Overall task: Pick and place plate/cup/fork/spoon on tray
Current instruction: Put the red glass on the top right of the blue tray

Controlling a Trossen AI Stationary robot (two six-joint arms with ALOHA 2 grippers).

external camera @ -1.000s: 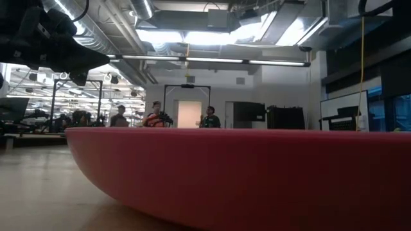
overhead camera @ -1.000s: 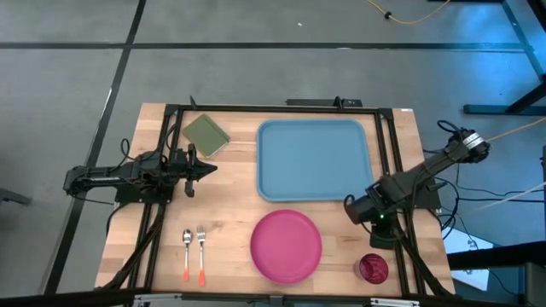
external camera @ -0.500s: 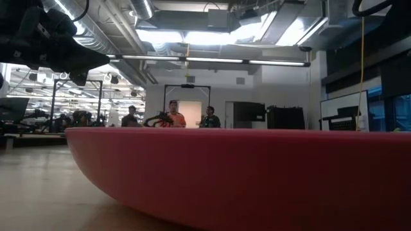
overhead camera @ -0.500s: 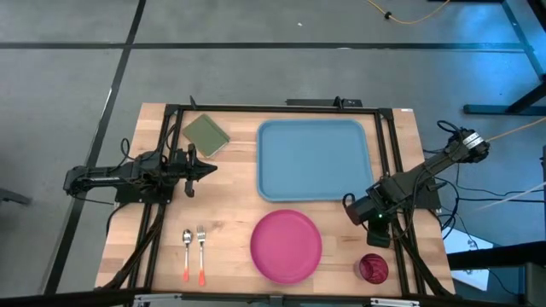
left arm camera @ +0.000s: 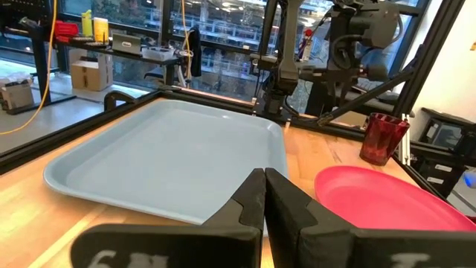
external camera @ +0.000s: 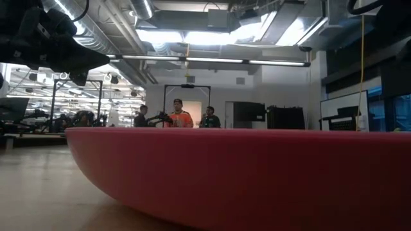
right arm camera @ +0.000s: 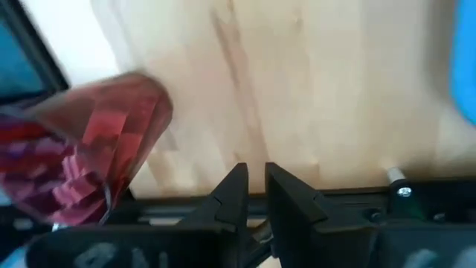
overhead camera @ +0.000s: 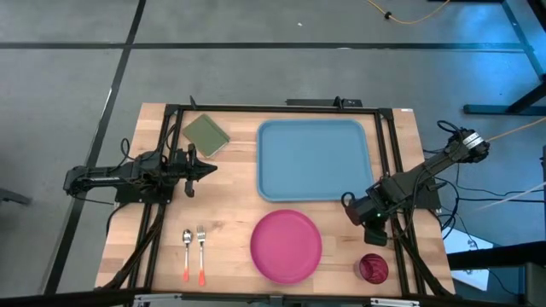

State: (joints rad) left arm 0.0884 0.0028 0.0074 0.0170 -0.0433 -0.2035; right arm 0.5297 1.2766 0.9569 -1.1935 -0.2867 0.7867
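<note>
Robotics lab: exposed ceiling ducts (external camera: 122, 32), test rigs, concrete floor (overhead camera: 68, 94).

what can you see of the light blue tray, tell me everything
The light blue rectangular plastic tray has rounded corners and a low raised rim around a smooth flat floor. It lies flat on the wooden table's far half, right of centre, with nothing in it. The large round pink plastic plate sits just in front of its near edge. In the high view no gripper touches it; the right gripper hovers by its near right corner.
</note>
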